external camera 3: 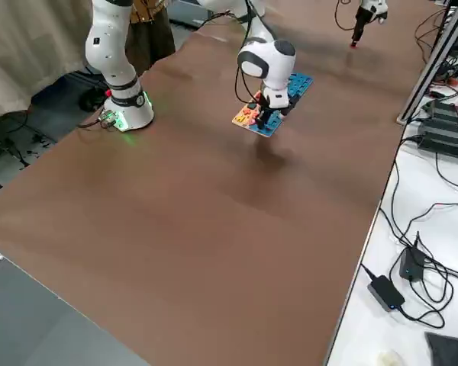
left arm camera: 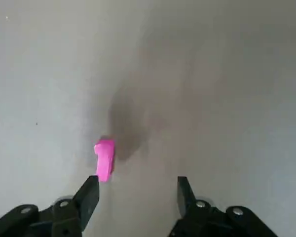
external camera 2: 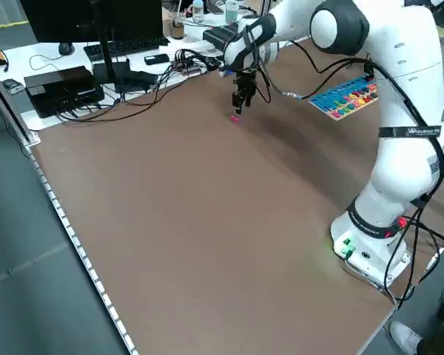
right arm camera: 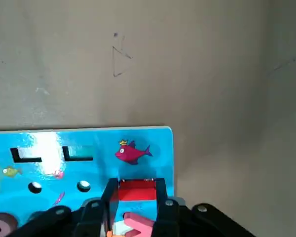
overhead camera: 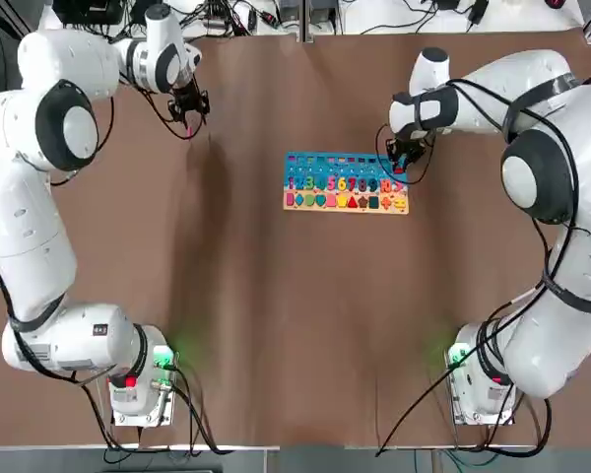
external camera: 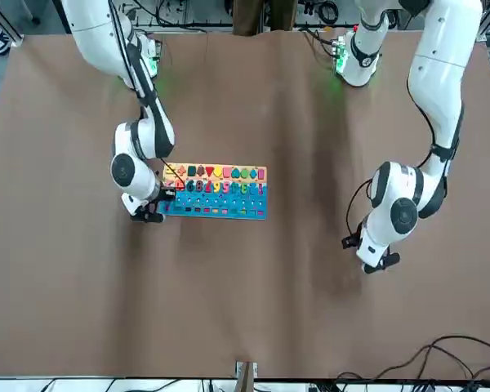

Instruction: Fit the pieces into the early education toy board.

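On the table: you have a brown table [overhead camera: 276, 325] with both arms reaching toward its far half, bases at your near edge.
Left arm: you'll find it stretched to the far left corner area, well apart from the board.
Right arm: it bends inward over the board's right end.
Toy board: the early education toy board [overhead camera: 335, 169] lies flat near the table's middle, toward the far side; blue part with coloured numbers faces away from the arm bases, tan strip with coloured shapes faces them. Most slots in both rows look filled.
Left gripper: the left gripper [left arm camera: 137, 195] hangs low over bare tabletop, fingers spread, nothing between them. From the left side view it points straight down.
Right gripper: the right gripper [right arm camera: 135, 197] sits over the blue corner of the board beside a printed fish, fingers pressed in on the red piece [right arm camera: 136, 190], which is held between them just above the board surface.
Pink piece on table: the pink piece [left arm camera: 104, 159] lies flat on the table just beside the left gripper's one finger [left arm camera: 87, 197], slightly outside the gap, not touched. You can spot it in the left side view too, right under the gripper.
Pink piece at board: a second pink shape [right arm camera: 138, 223] shows below the red piece in the right wrist view; you cannot tell whether it is seated.
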